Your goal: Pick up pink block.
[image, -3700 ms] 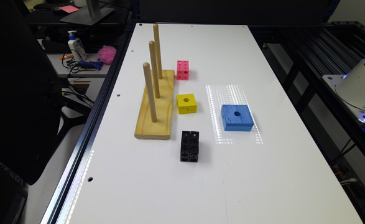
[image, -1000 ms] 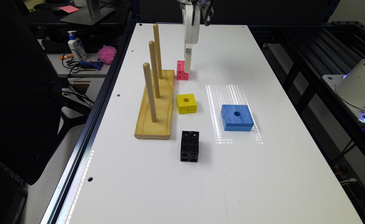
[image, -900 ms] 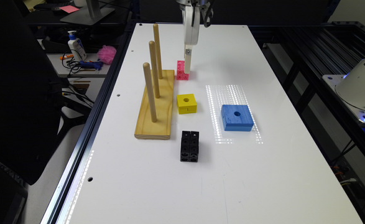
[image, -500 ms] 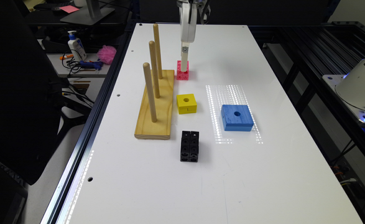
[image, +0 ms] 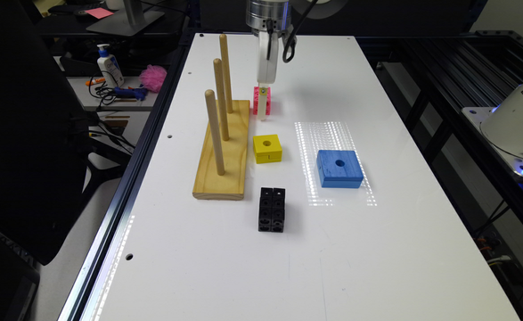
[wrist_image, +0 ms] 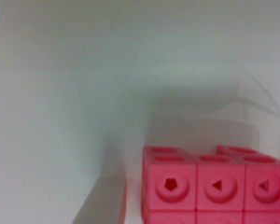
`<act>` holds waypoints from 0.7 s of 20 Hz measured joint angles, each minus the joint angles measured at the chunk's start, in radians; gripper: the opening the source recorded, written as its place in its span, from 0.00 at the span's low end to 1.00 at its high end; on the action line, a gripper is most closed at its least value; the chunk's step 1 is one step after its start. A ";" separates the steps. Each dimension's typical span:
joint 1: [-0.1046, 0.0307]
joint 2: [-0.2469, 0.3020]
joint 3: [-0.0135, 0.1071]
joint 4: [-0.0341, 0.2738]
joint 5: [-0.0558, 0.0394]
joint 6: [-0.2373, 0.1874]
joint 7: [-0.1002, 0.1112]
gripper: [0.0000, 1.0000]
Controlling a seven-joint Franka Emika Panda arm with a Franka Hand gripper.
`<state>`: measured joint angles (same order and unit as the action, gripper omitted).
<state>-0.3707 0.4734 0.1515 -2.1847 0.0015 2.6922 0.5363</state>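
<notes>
The arm is in the closing-in step of the pick: the end effector [image: 263, 109] has its tip down at the pink block [image: 261, 101], low over the white worktop [image: 252, 267], but the block looks to be resting on the surface, not yet lifted.

In the exterior view the pink block sits in the upper middle of the frame, just beside the far end of the wooden peg board [image: 225, 151] and above the yellow block [image: 267, 148]. The blue block [image: 339, 168] lies to the right of centre and the black block [image: 271, 209] below centre; both are well apart from the target.

The arm comes straight down from the top edge of the frame, its silver wrist above and the white part hanging vertical, its tip overlapping the pink block's near face.

In the wrist view the pink block [wrist_image: 214, 186] fills the lower right, its holed faces very close. A pale blurred strip at the lower left, just beside the block, may be one finger. Whether the end effector is spread wide or already pressed on the block cannot be told from these pictures.

As a judgement, the next move calls for making sure the block sits squarely between the fingers, closing firmly, then lifting straight up, keeping clear of the nearby pegs
</notes>
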 joint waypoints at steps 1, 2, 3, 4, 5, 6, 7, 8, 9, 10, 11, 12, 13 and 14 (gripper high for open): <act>0.000 0.001 0.000 0.004 -0.0001 -0.001 0.000 1.00; 0.000 0.001 0.000 0.004 -0.0001 -0.001 0.000 1.00; 0.000 0.001 0.000 0.004 -0.0002 -0.001 0.000 1.00; 0.000 0.001 0.000 0.004 -0.0002 -0.001 0.000 1.00; 0.000 0.001 0.000 0.004 -0.0002 -0.001 0.000 1.00; 0.000 0.001 0.000 0.004 -0.0002 -0.001 0.000 1.00; 0.000 0.001 0.000 0.004 -0.0003 -0.001 0.000 1.00; 0.000 0.001 0.000 0.004 -0.0003 -0.001 0.000 1.00; 0.000 0.001 0.000 0.005 -0.0003 -0.001 0.000 1.00; 0.000 0.007 0.000 0.005 -0.0016 0.003 0.000 0.00; 0.000 0.007 0.000 0.005 -0.0016 0.003 0.000 0.00; 0.000 0.007 0.000 0.005 -0.0016 0.003 0.000 0.00; 0.000 0.007 0.000 0.005 -0.0016 0.003 0.000 0.00; 0.000 0.007 0.000 0.005 -0.0016 0.003 0.000 0.00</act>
<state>-0.3711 0.4801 0.1516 -2.1796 -0.0001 2.6953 0.5361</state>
